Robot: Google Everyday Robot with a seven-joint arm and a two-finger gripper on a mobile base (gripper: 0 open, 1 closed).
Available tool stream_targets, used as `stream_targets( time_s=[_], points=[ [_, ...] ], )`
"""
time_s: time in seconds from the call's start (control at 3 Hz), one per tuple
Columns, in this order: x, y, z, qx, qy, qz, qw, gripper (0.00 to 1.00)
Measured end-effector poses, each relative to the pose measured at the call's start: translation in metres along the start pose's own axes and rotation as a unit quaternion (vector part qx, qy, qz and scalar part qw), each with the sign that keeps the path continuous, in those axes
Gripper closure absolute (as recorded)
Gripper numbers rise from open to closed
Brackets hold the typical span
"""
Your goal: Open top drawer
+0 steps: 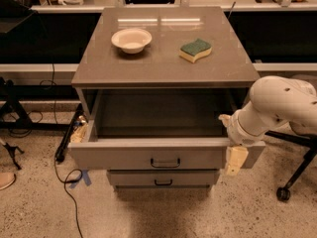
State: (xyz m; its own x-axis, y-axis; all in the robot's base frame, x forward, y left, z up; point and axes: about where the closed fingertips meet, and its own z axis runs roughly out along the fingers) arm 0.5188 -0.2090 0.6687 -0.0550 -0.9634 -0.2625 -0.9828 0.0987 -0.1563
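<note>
At the rt front corner of the top drawer [124, 155], my claw [233, 150] sits against the flat grey front panel. Its cream, blocky end hangs just past the panel's lower edge. The claw is wide apart.

My arm [280, 105], a smooth rounded white shell, runs off to the rt of it. The drawer stretches left of the claw, pulled well out. It's a deep grey box w/ plain smooth walls and a small black bar handle [165, 162] at front centre.

Below-left of the claw is a narrower, shorter-fronted grey drawer [133, 178] w/ its own black handle, pushed in. Up and beyond the claw is the cabinet's glossy grey square top [158, 68]. On it, a wavy-edged sponge [195, 50], green scrub layer over yellow, lies nearer me. A round cream bowl [131, 39] sits further left. The floor [163, 217] under the claw is speckled beige.
</note>
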Motion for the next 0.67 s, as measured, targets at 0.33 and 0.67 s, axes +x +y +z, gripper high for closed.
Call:
stream_targets(
  time_s=[0.33, 0.67],
  points=[
    [0.0075, 0.0053, 0.0080, -0.031, 0.007, 0.002, 0.9995, 0.00],
    [0.0127, 0.0136, 0.0121, -0.049, 0.020, 0.002, 0.9986, 0.19]
  ],
)
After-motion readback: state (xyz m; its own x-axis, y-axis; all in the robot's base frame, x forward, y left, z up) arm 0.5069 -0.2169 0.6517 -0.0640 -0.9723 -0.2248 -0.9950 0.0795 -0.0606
